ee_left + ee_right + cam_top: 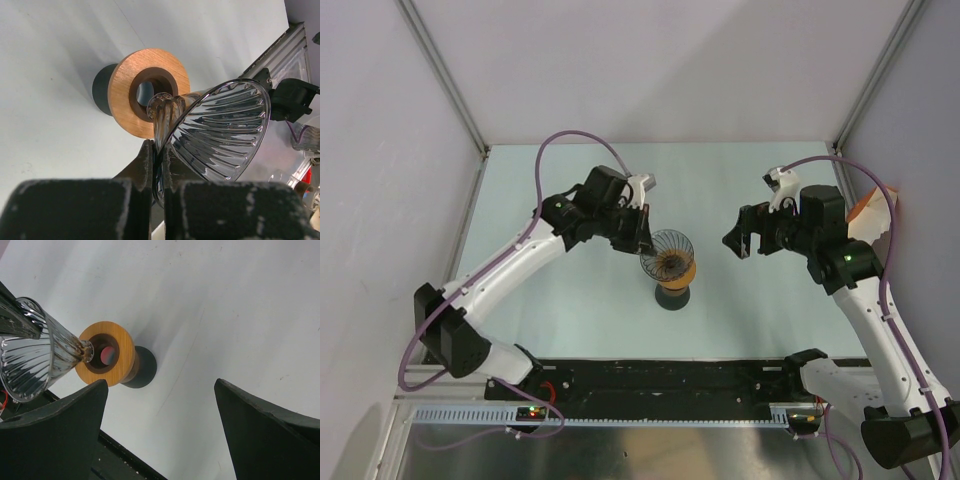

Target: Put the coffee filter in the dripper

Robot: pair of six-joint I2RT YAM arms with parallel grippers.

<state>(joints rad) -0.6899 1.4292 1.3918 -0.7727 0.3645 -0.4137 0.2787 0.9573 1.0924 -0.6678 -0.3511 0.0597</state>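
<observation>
The coffee filter, a clear grey-tinted ribbed cone, hangs tilted just above an orange wooden ring (676,273) on a dark stand. My left gripper (645,243) is shut on the coffee filter's rim. In the left wrist view the rim sits pinched between the pads of that gripper (159,150), with the coffee filter opening to the right and its tip near the ring (145,90). My right gripper (735,243) stands open and empty to the right. Its wrist view shows the gripper (160,385) wide over bare table, the coffee filter at left. The coffee filter is in view.
The ring's stand has a dark round foot (672,298) on the pale table (570,320). An orange-and-white object (876,212) leans at the right wall, partly hidden behind the right arm. Metal frame posts stand at the back corners, and a black rail (670,378) runs along the near edge.
</observation>
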